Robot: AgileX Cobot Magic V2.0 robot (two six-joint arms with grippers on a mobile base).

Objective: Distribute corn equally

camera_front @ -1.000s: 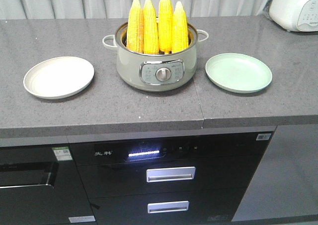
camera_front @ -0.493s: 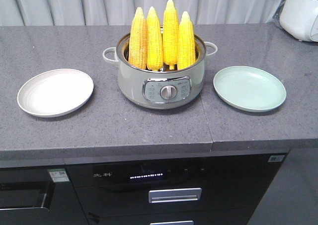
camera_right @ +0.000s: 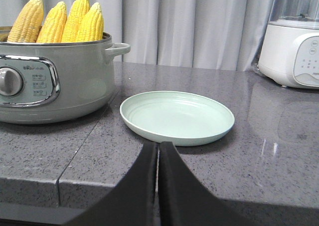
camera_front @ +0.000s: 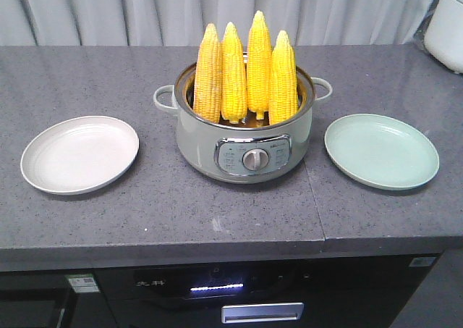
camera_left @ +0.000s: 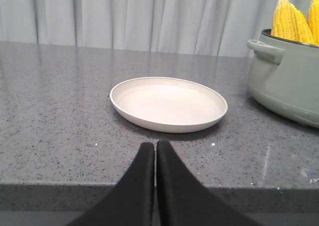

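Several cobs of corn stand upright, tips up, in a pale green electric pot at the middle of the counter. A cream plate lies left of the pot and a light green plate lies right of it; both hold nothing. In the left wrist view my left gripper is shut and hovers by the counter's front edge, short of the cream plate. My right gripper is shut too, just in front of the green plate. The corn shows at that view's left.
A white appliance stands at the back right of the grey stone counter. A seam runs through the counter right of the pot. A grey curtain hangs behind. Black cabinet drawers sit below the counter's front edge.
The front view has moved closer and shifted: pot and plates now sit lower and larger in the frame, and less of the drawers shows. Corn and plates stay where they were on the counter.
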